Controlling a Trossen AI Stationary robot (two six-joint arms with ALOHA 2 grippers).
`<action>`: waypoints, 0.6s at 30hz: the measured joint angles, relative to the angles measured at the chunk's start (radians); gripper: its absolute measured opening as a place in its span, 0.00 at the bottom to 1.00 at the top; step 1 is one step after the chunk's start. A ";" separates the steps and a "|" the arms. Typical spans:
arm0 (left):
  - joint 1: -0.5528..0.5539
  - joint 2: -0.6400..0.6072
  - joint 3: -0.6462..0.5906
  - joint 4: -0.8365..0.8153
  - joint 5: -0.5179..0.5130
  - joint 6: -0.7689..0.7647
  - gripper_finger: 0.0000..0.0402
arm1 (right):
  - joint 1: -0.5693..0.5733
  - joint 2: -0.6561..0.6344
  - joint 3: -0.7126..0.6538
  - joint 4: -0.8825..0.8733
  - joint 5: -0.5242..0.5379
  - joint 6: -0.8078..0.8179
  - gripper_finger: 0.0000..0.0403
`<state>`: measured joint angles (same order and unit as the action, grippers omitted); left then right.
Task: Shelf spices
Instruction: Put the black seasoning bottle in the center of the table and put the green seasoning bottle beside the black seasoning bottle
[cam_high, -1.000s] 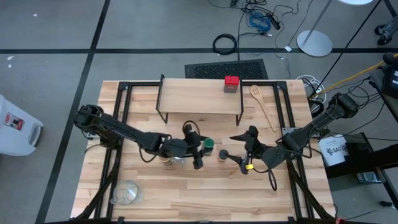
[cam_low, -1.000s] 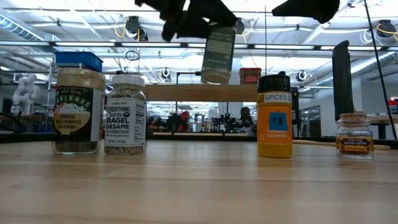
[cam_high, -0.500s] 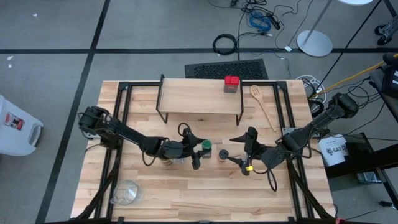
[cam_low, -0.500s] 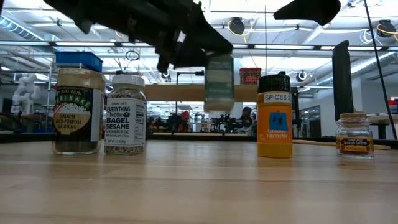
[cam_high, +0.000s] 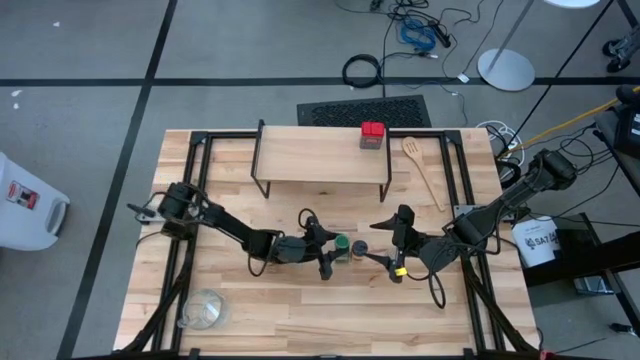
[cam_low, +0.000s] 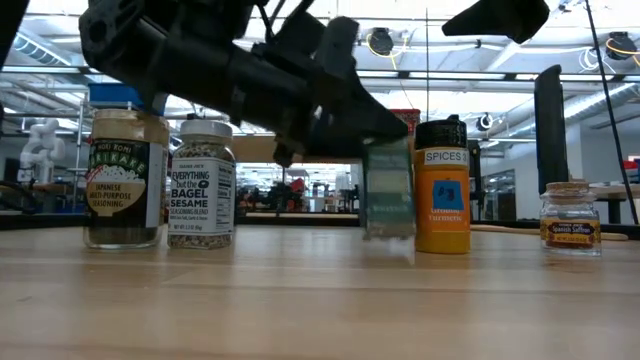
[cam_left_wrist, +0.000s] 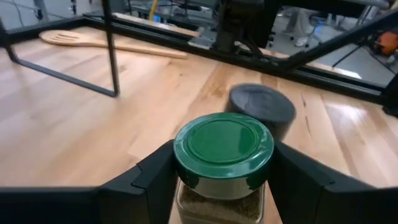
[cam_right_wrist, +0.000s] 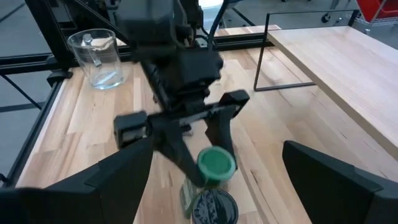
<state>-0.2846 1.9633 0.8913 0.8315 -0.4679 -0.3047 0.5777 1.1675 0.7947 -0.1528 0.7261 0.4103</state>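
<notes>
Green-lidded jar (cam_left_wrist: 222, 149) sits clamped between the left gripper (cam_high: 330, 255) fingers near table centre, about 6 o'clock from the shelf (cam_high: 320, 155). A second ago it hung tilted and high in the low view; now it is upright at tabletop level, just beside the black-lidded turmeric jar (cam_low: 441, 185). That looks like a set-down, or a regrip, rather than a lift to the shelf, so this jar is not yet shelved. Only the red tin (cam_high: 372, 134) stands on the shelf, toward its 3 o'clock end. The right gripper (cam_high: 397, 250) hovers at 3 o'clock of the jars, jaws spread wide and empty. Three more jars wait on the table.
</notes>
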 joint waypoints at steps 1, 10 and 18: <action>-0.004 0.011 0.011 0.002 0.000 -0.001 0.53 | 0.000 0.000 0.000 0.000 0.000 0.000 0.86; -0.032 0.081 0.082 0.008 -0.019 0.031 0.53 | 0.000 0.000 0.000 -0.007 0.000 0.001 0.86; -0.045 0.047 0.084 0.000 -0.052 0.108 0.53 | 0.000 0.000 0.000 -0.018 -0.001 0.023 0.86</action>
<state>-0.3293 2.0108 0.9750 0.8313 -0.5203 -0.1965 0.5777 1.1671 0.7948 -0.1711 0.7250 0.4335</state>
